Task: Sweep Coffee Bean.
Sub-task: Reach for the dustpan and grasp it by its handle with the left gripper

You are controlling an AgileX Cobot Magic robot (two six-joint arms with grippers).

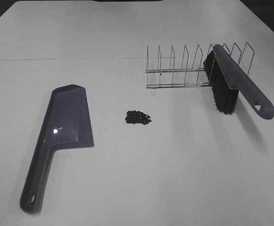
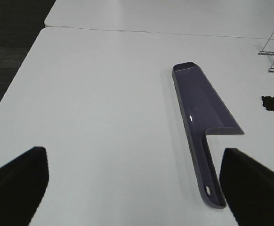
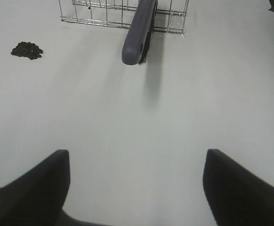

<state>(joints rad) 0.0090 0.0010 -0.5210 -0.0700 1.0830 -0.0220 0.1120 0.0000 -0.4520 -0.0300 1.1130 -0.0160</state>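
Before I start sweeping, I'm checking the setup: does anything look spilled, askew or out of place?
The coffee beans lie spilled in a small loose heap on the bare table, between the dustpan and the wire rack. The brush leans tilted in the rack, handle jutting out beyond it. Nothing looks damaged.

I read this as a robot lab or test cell; plain white tabletop [image 1: 174, 179] butted against a 2nd table [image 2: 151, 14], seam visible; dark carpet-like floor [image 2: 5, 47] past the edge; props laid out as a staged trial: grey dustpan [image 1: 68, 117], brush [image 1: 240, 79] leaning in a wire rack [image 1: 172, 71], 1 small heap of coffee beans [image 1: 138, 117].
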